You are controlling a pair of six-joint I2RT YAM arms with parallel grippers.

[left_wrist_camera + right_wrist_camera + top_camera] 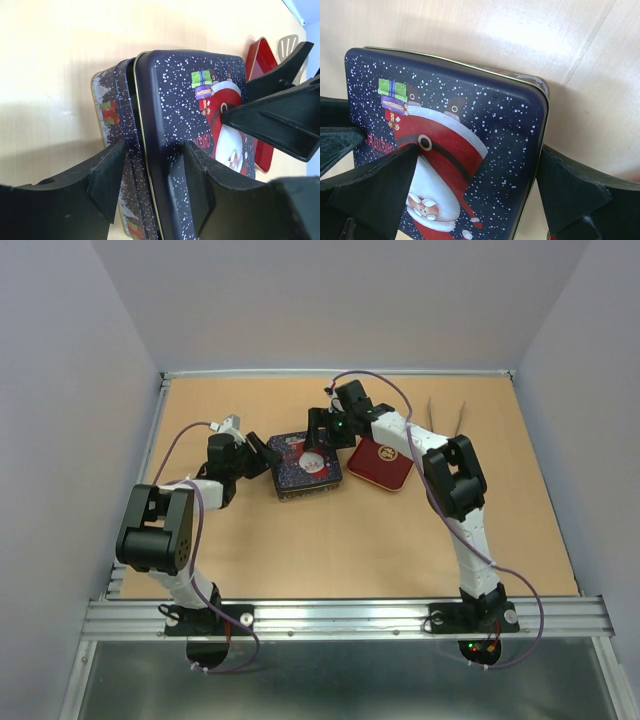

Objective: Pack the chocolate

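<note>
A dark blue Christmas tin (305,467) with a Santa lid (470,100) stands mid-table, the lid sitting on the base (112,100). No chocolate shows in any view. My left gripper (262,462) is open at the tin's left end; in its wrist view (152,160) one finger lies over the lid (180,100) and the other beside the side wall. My right gripper (325,430) is open over the tin's far end; in its wrist view (475,162) one finger is above the Santa picture and the other is past the lid's edge.
A red tray (382,462) lies just right of the tin, under the right arm, and also shows in the left wrist view (260,55). Thin metal tongs (445,410) lie at the back right. Grey walls enclose the wooden table (300,550).
</note>
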